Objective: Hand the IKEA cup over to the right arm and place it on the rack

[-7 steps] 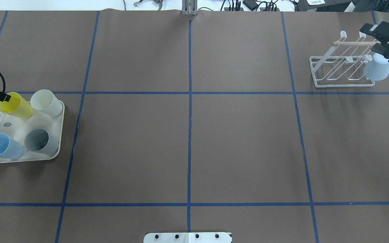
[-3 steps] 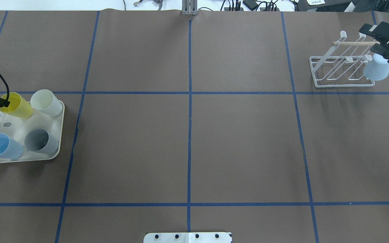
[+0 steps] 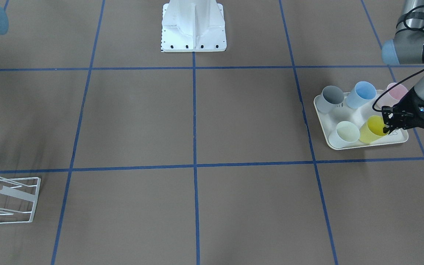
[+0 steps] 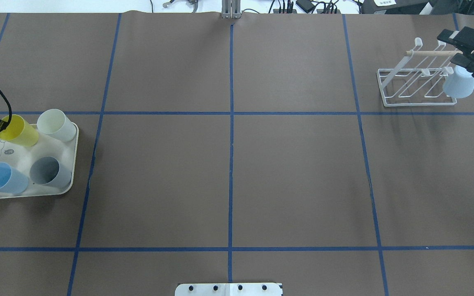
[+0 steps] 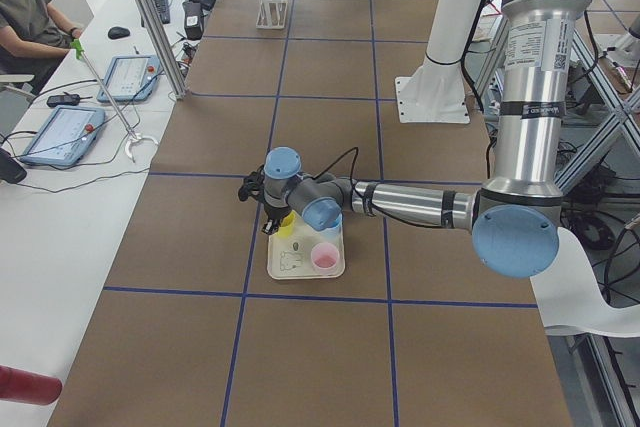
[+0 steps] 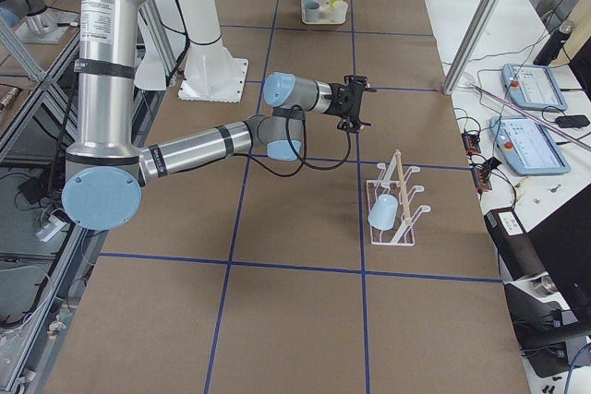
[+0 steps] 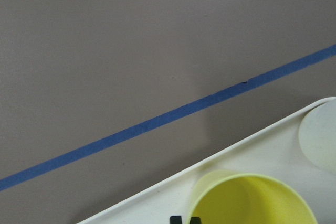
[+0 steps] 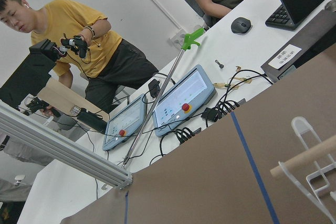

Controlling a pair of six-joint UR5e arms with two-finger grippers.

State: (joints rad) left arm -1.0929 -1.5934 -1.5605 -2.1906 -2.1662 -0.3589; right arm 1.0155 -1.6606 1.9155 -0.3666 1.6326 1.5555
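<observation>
The pale blue cup [image 4: 459,85] hangs mouth-down on the outermost prong of the white wire rack [image 4: 416,78], which stands at about 2 o'clock on the brown counter [image 4: 228,172] in the overhead view, with its wooden peg [image 4: 430,53] running across the top. The right gripper [image 4: 467,61] shows at 1 o'clock from that cup. From overhead it overlaps the cup's base, but the exterior right view shows clear space between gripper and rack, and its jaws are wide open. Far across the counter, at 9 o'clock in the overhead view, the cream tray [image 4: 21,153] carries the other cups. The yellow cup [image 3: 372,129] sits in the tray's 11 o'clock corner, and the left gripper [image 3: 385,128] reaches down to its rim. In the left wrist view two dark tips sit close together on either side of the cup's wall, so the jaws look pinched on the yellow cup. A white cup [image 4: 56,124] stands just beside it at the tray's 1 o'clock, a grey cup [image 4: 49,172] at 5 o'clock and a sky-blue cup [image 4: 2,177] at 7 o'clock. A pink cup [image 3: 396,92] sits at the tray's outer edge, nearly out of the overhead view. Blue tape lines [image 4: 231,113] divide the counter into squares.
</observation>
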